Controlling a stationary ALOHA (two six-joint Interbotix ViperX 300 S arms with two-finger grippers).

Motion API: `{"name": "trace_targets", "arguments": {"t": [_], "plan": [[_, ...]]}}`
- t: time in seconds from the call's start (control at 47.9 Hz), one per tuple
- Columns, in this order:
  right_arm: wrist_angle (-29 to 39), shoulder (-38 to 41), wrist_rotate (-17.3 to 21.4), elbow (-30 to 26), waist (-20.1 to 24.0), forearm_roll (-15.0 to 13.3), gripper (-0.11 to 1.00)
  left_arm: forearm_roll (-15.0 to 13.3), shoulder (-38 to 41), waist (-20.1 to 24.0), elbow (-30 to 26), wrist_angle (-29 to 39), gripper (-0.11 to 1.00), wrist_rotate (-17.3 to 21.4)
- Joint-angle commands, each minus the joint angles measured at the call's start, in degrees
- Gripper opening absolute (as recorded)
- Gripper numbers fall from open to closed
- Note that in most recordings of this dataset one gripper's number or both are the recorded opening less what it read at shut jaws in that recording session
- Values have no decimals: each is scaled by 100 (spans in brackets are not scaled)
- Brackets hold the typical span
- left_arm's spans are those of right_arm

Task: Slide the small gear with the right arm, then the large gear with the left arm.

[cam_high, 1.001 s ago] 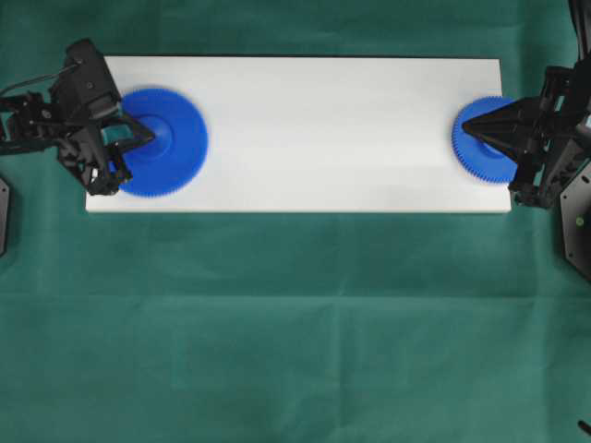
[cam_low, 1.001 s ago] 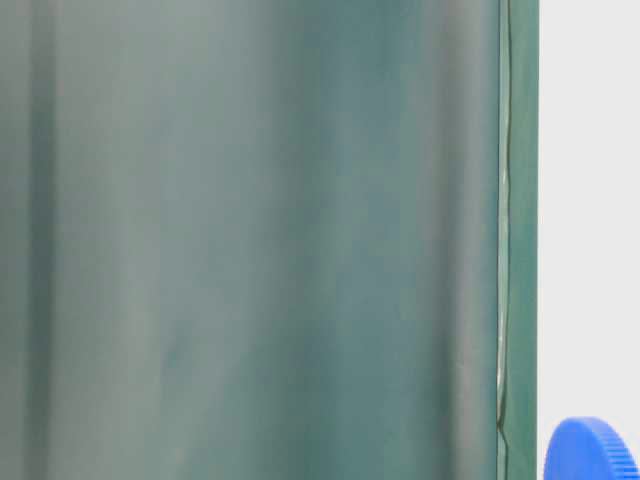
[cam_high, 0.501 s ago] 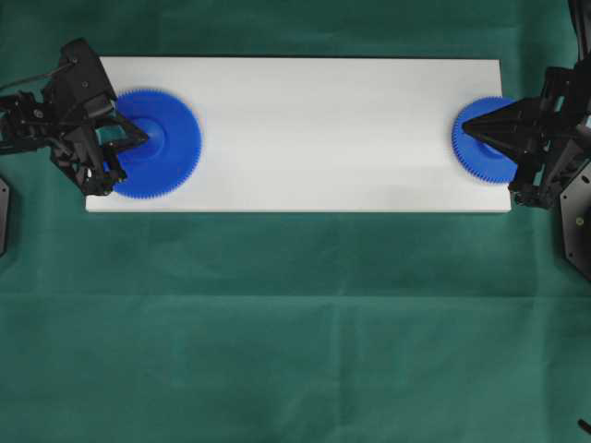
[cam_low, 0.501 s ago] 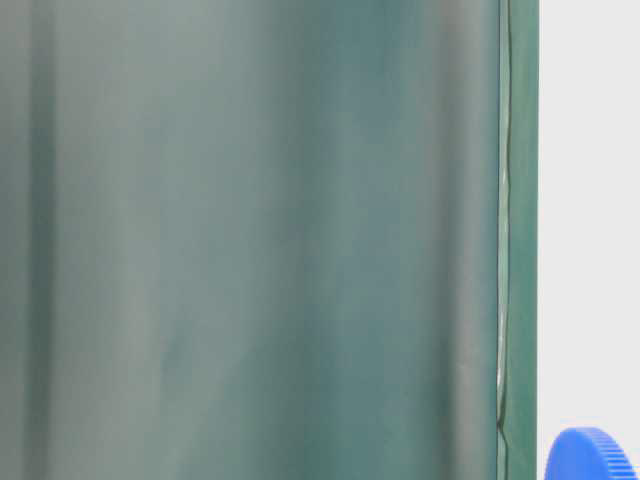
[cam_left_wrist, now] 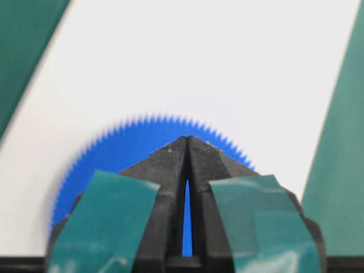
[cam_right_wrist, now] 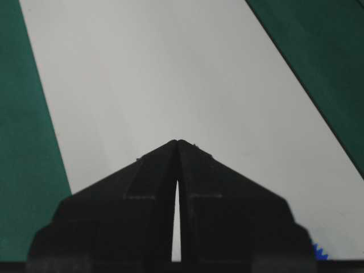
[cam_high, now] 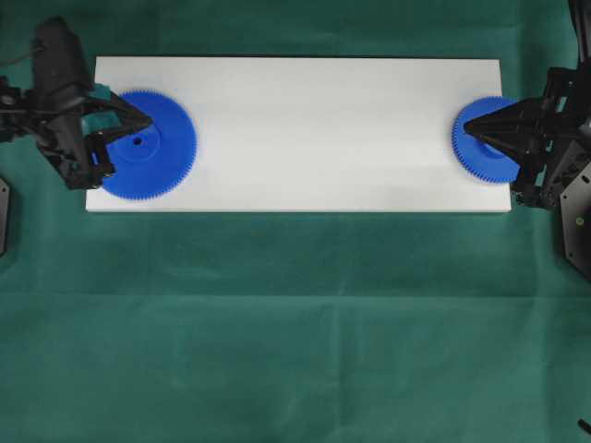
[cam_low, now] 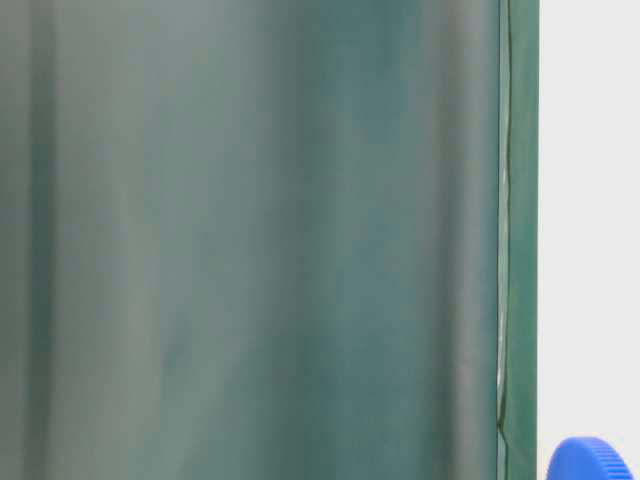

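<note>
So the white board (cam_high: 305, 129) is lying on the green cloth (cam_high: 295, 323) that covers the worktop, with a blue gear at each end. The large gear (cam_high: 146, 144) sits at the left end of the board, its edge right at the board's left side, hub hole showing. The left hand (cam_high: 146, 120) is over the gear's upper left part, tip beside the hub; from the wrist cam its two fingers (cam_left_wrist: 170, 170) are pinched together with just a thin slit between them, nothing held, gear (cam_left_wrist: 131, 153) spread out underneath. The small gear (cam_high: 482, 140) is at the far right end, partly under the right hand (cam_high: 467, 125), which is also closed to a point with nothing in it; its tip (cam_right_wrist: 178, 142) hangs over bare white board.
</note>
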Motion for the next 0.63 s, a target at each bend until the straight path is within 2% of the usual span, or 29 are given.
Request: {"name": "trace_targets", "arguments": {"t": [0.0,0.292,0.605], "plan": [[-44,0,9,-62,0,0,50,0,-316,-79,-114,-18,-1,97],[-44,0,9,-97,0,0,50,0,-1274,-97,53,-9,-1,141],[-44,-9,0,-114,0,-18,50,0,-1617,-193,343,-18,-1,97]]}}
